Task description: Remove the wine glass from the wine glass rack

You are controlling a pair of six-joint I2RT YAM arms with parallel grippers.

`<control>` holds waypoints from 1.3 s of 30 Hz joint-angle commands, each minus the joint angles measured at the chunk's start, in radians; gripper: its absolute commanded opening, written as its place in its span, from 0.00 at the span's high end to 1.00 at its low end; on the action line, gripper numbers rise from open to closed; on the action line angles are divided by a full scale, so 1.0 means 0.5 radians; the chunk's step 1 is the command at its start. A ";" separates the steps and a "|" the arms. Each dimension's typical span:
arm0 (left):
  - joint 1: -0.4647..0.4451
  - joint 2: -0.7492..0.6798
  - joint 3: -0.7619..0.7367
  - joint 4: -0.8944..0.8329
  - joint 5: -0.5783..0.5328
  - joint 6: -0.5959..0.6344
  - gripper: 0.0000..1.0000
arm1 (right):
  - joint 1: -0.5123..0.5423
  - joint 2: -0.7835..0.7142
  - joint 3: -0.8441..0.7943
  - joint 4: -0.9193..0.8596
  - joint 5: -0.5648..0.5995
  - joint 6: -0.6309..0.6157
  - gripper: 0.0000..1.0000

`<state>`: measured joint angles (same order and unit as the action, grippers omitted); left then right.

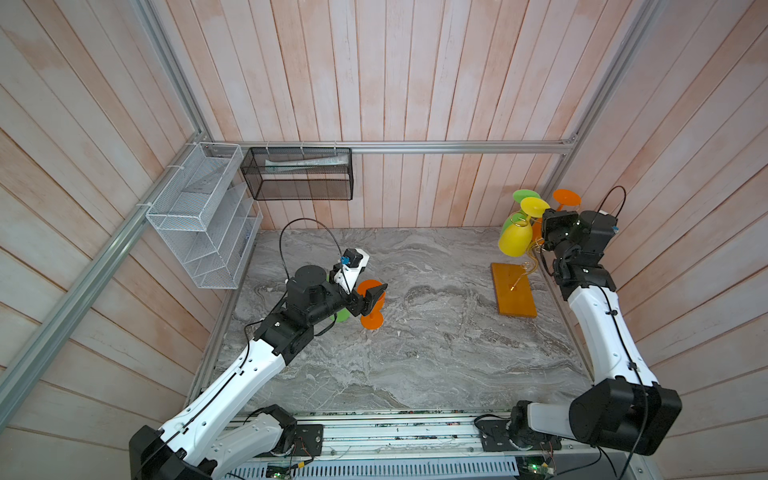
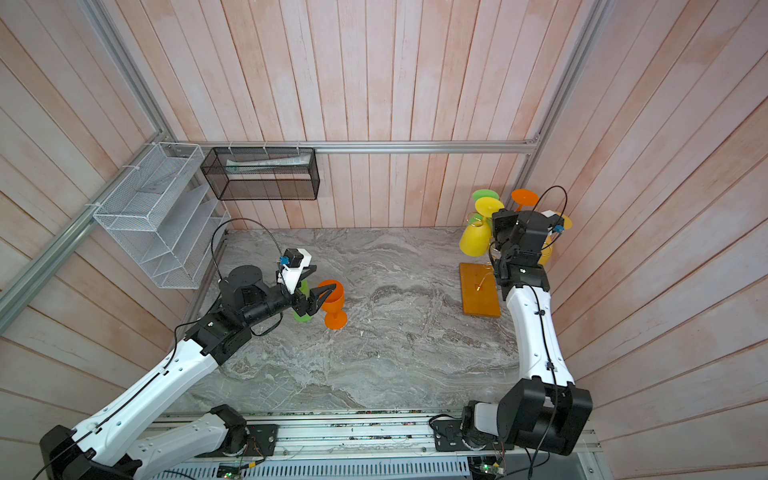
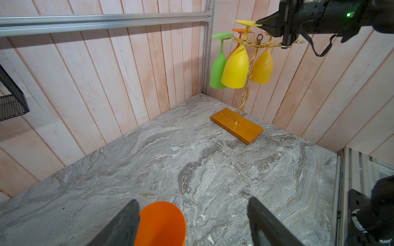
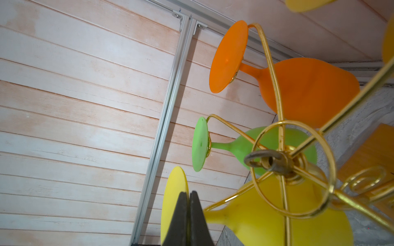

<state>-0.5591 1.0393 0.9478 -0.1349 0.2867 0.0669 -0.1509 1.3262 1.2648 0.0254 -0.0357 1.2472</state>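
The wine glass rack stands in the far right corner of the desk. It is a thin gold wire stem with curled arms on a flat orange-brown wooden base. A yellow wine glass, a green glass and a hanging orange glass hang from it upside down. The right end effector, pressed together, sits at the yellow foot's rim. The left end effector is spread, with an upright orange glass just beside one finger.
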 commanded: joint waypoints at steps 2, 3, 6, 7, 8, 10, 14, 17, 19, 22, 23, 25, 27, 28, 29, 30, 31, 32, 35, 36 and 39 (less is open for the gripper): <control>-0.003 -0.014 -0.009 0.021 0.021 -0.005 0.19 | -0.012 0.078 -0.096 -0.198 0.059 -0.094 1.00; -0.004 -0.014 -0.010 0.022 0.022 -0.005 0.19 | -0.013 0.078 -0.103 -0.183 0.049 -0.098 1.00; -0.002 -0.014 -0.009 0.022 0.022 -0.005 0.19 | -0.012 0.078 -0.128 -0.146 0.026 -0.099 1.00; -0.002 -0.014 -0.009 0.024 0.021 -0.005 0.19 | -0.011 0.075 -0.134 -0.139 0.020 -0.099 1.00; -0.004 -0.016 -0.009 0.023 0.022 -0.006 0.19 | -0.011 0.072 -0.137 -0.135 0.021 -0.099 1.00; -0.002 -0.015 -0.009 0.022 0.021 -0.005 0.19 | -0.014 0.069 -0.137 -0.122 0.027 -0.099 1.00; -0.003 -0.017 -0.009 0.020 0.022 -0.005 0.19 | -0.011 0.071 -0.106 -0.135 0.027 -0.120 1.00; -0.005 -0.020 -0.009 0.019 0.021 -0.005 0.19 | -0.012 0.066 -0.122 -0.151 0.028 -0.126 1.00; -0.002 -0.019 -0.009 0.021 0.025 -0.005 0.19 | -0.013 0.058 -0.150 -0.154 0.032 -0.125 1.00; -0.003 -0.014 -0.012 0.021 0.026 -0.008 0.19 | -0.012 0.054 -0.175 -0.155 0.044 -0.123 1.00; -0.005 -0.014 -0.009 0.022 0.028 -0.007 0.19 | -0.013 0.056 -0.176 -0.155 0.044 -0.123 1.00; -0.003 -0.014 -0.010 0.021 0.031 -0.011 0.19 | -0.013 0.063 -0.176 -0.156 0.046 -0.128 1.00; -0.003 -0.014 -0.011 0.021 0.028 -0.009 0.19 | -0.012 0.068 -0.182 -0.161 0.043 -0.129 1.00; -0.003 -0.012 -0.010 0.022 0.028 -0.010 0.19 | -0.013 0.069 -0.185 -0.156 0.045 -0.129 1.00; -0.004 -0.012 -0.012 0.022 0.027 -0.010 0.19 | -0.012 0.069 -0.191 -0.154 0.045 -0.131 1.00; -0.005 -0.011 -0.012 0.022 0.027 -0.011 0.19 | -0.013 0.068 -0.194 -0.153 0.044 -0.132 1.00; -0.002 -0.011 -0.012 0.021 0.027 -0.011 0.19 | -0.013 0.066 -0.197 -0.152 0.049 -0.131 1.00; -0.004 -0.008 -0.013 0.023 0.031 -0.011 0.19 | -0.012 0.064 -0.198 -0.152 0.051 -0.132 1.00; -0.003 -0.005 -0.012 0.024 0.034 -0.012 0.19 | -0.013 0.057 -0.189 -0.146 0.056 -0.141 1.00; -0.004 -0.004 -0.013 0.024 0.032 -0.011 0.19 | -0.013 0.057 -0.182 -0.140 0.053 -0.144 1.00; -0.003 -0.004 -0.009 0.024 0.034 -0.013 0.19 | -0.014 0.054 -0.165 -0.134 0.047 -0.172 1.00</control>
<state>-0.5594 1.0397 0.9478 -0.1349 0.2871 0.0669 -0.1497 1.3216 1.2259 0.1013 -0.0502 1.1969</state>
